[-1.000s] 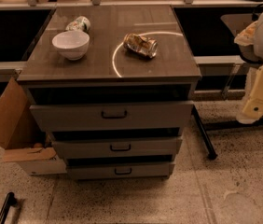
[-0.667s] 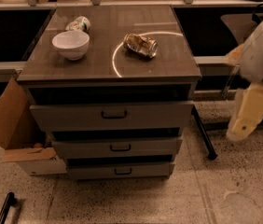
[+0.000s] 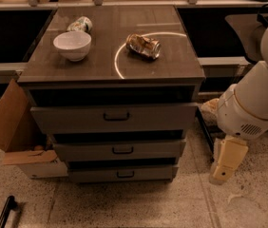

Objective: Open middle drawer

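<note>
Off the front-right corner of the dark wooden table (image 3: 100,70) hangs the cream gripper (image 3: 226,163), fully open, seemingly on approach; next it must reach the small dark bar handle (image 3: 122,150) of the grey flat-fronted middle drawer (image 3: 86,151).

My hand (image 3: 219,175), hanging low to the right of the middle drawer (image 3: 162,149), is showing smooth, matt cream plastic. That drawer's front is looking flat, matt grey. The worktop (image 3: 96,63) is gleaming like polished wood grain, mirroring a ring of light. The bowl (image 3: 72,45) is shining glossy white, the can (image 3: 144,46) is glinting like crumpled metal, and the box (image 3: 8,122) is looking like dull brown cardboard.
</note>
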### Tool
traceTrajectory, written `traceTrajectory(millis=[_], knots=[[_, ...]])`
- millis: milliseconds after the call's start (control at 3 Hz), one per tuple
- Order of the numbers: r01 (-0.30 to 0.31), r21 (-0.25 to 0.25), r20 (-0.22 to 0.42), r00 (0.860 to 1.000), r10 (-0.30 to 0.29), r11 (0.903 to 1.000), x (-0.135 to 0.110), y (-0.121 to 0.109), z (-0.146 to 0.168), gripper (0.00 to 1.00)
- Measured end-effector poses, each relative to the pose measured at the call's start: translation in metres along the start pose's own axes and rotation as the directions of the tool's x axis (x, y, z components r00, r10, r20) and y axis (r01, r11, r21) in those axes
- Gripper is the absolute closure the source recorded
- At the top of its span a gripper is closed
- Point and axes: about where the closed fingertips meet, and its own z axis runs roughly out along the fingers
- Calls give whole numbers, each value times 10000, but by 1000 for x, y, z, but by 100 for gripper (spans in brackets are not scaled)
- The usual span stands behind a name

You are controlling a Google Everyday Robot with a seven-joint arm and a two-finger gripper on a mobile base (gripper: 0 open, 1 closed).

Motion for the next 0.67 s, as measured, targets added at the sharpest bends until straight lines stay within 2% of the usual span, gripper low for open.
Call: traceTrajectory(millis=[333, 667], knots=[[0, 0, 0, 10000, 0, 10000, 0, 0, 0, 0], [330, -156, 37, 9994, -330, 9993, 6, 3, 32, 0]])
